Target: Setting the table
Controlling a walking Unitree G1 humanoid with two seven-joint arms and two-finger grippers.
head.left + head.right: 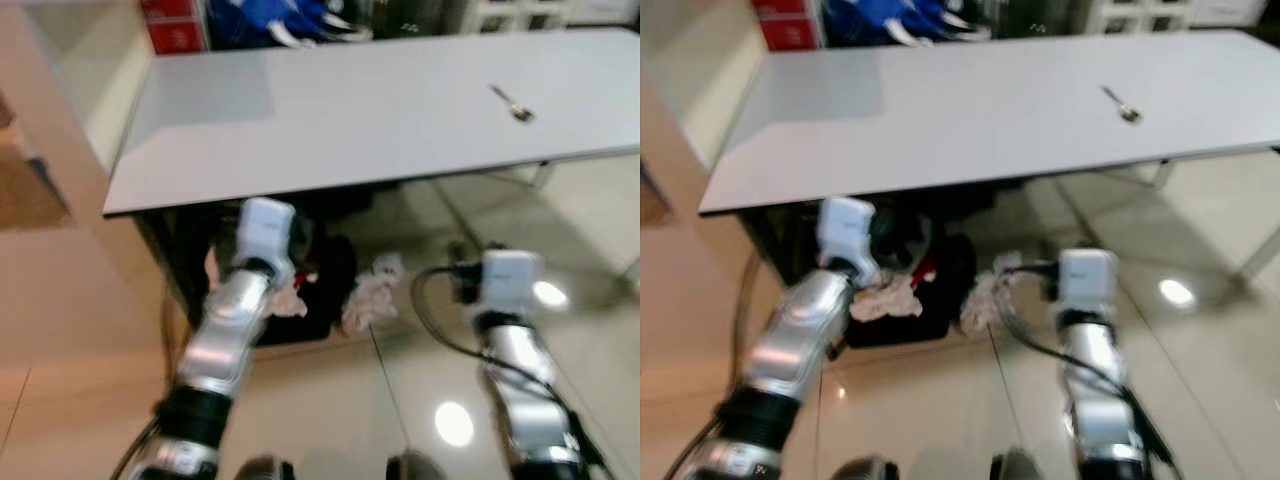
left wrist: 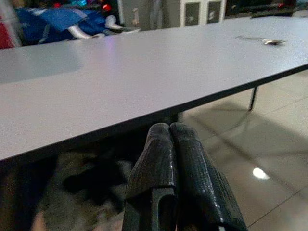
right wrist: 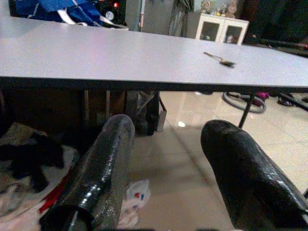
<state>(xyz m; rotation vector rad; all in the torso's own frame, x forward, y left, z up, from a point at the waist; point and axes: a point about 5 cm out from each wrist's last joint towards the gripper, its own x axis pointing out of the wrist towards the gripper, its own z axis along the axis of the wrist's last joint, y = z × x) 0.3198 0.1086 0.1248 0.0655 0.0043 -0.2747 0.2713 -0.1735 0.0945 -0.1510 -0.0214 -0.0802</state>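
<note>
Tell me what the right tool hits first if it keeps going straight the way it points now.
Probably nothing on the table. The right tool, open, sits in front of the table's edge, a little higher than the top, and aims nearly level, so it would likely pass just over the tabletop. Depth is unclear.

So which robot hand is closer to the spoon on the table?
Right. The right tool is in front of the table edge, nearer the spoon; the left tool is farther along that edge.

Left arm: silver metal tube, black collar low down, white boxy wrist block.
Right arm: silver segments, white wrist block, black cable looping beside it.
Left gripper: two long black fingers, ribbed texture.
Right gripper: two thick, glossy black fingers.
</note>
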